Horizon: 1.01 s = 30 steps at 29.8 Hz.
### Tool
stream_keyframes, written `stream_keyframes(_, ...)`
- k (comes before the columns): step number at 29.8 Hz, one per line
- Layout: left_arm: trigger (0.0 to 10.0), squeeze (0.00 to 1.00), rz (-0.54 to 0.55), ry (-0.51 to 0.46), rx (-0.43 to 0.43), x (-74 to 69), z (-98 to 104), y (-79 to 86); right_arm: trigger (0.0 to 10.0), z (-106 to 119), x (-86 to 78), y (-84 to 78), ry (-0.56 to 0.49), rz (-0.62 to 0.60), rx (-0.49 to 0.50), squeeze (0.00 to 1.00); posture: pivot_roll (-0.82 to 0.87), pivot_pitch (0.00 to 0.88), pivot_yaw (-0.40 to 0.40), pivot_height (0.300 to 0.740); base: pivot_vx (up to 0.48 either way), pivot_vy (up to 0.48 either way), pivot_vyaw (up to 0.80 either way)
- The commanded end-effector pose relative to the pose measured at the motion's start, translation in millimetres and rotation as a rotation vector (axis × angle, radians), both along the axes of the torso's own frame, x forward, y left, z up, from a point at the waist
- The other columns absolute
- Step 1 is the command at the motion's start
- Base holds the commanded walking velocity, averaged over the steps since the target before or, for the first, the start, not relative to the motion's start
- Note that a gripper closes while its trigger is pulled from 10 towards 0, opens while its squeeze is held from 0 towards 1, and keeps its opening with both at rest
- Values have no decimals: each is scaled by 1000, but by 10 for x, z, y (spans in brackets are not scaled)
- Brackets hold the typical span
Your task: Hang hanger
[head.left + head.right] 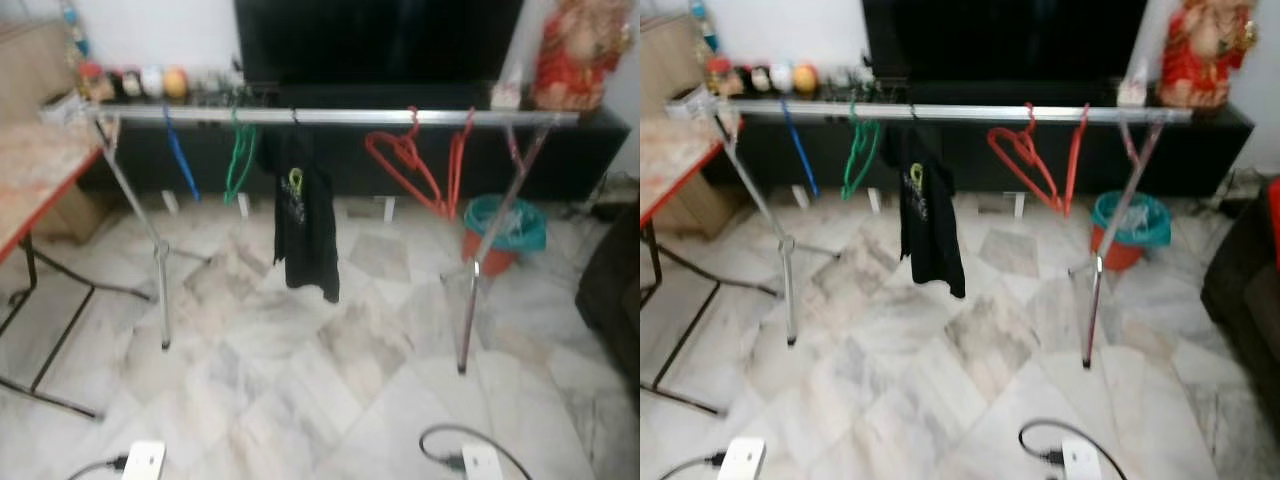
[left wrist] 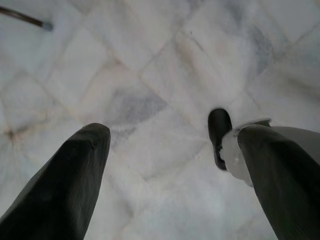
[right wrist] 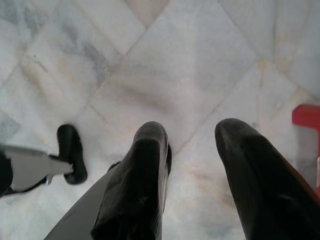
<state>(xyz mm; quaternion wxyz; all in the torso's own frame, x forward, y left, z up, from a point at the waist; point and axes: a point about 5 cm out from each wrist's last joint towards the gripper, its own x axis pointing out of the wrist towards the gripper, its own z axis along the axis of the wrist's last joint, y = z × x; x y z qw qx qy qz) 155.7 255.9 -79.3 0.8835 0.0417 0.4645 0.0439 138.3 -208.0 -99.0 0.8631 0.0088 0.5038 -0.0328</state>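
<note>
Red hangers (image 1: 408,165) hang on the silver rail (image 1: 330,117) of the clothes rack, beside a black shirt (image 1: 305,225), a green hanger (image 1: 238,160) and a blue hanger (image 1: 180,155). The left gripper (image 2: 165,150) points down at the marble floor (image 2: 165,60), fingers spread wide and empty. The right gripper (image 3: 192,150) also points at the floor, fingers moderately apart, gripping nothing; something red (image 3: 306,116) shows at the frame edge.

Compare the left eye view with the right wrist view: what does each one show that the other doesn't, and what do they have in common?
Left eye view: a drying rack carrying a blue hanger, a green hanger, a black shirt and red hangers, with a teal-lined bin beyond it.
Right wrist view: the right end effector close up, fingers apart and empty, plus an unidentifiable red object at the edge.
Both: the marble floor.
</note>
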Motion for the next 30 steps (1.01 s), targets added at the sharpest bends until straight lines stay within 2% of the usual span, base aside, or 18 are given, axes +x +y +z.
stream_keyframes(1, 10000, 0, 0, -5, -8, 40, 8, -23, 10000, -5, -23, -24, 14, 0, -8, 0, -99, 0, 9, 740, 0, 0, -781)
stream_keyframes(18, 10000, 0, 18, -8, -26, 49, 10, -26, 10000, -2, -11, -22, 13, -2, -10, 0, -111, 0, 15, 740, 0, 0, -781)
stream_keyframes(21, 10000, 0, 21, -9, -27, 51, 11, -26, 10000, -1, -8, -22, 12, -1, -10, 0, -109, 0, 14, 740, 0, 424, -781)
stream_keyframes(30, 10000, 0, 24, -10, -27, 58, 13, -25, 10000, 1, -1, -21, 10, -5, -10, 0, -113, 0, 16, 740, 0, 0, -781)
